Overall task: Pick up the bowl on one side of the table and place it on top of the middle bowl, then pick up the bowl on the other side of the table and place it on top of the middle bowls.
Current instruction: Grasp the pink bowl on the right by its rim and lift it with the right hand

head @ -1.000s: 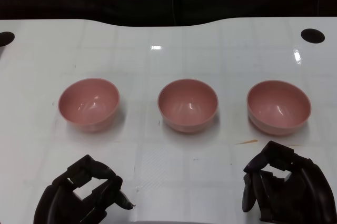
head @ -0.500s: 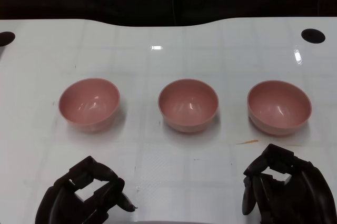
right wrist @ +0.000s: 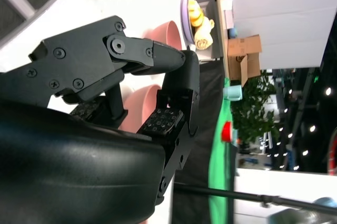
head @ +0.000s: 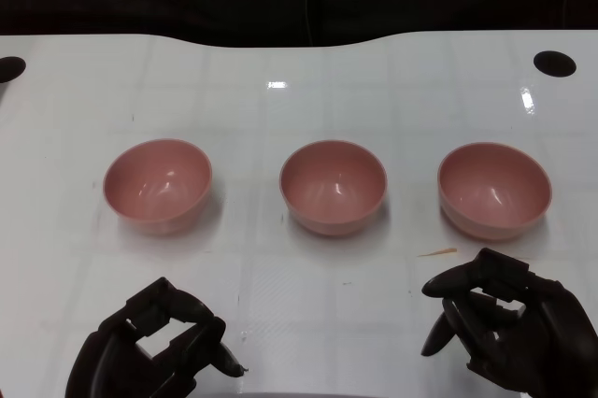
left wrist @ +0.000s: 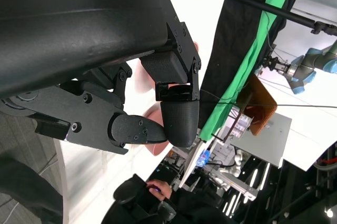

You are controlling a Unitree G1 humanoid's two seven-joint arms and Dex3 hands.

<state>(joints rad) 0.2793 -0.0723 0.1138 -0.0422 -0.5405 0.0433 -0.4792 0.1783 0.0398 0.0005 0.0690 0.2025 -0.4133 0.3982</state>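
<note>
Bowls are sitting untouched in a row on the bench: left bowl, middle bowl, right bowl. The right hand is uncurling its fingers from a second ago, empty, seemingly readying to reach; the left hand is staying curled, empty.

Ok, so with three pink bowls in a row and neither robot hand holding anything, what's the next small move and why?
Probably reach the right robot hand forward to the right bowl. That bowl sits directly ahead of it, apart from the middle bowl, and nothing is stacked yet. The left robot hand sits near the table edge, holding nothing, short of the left bowl.
</note>
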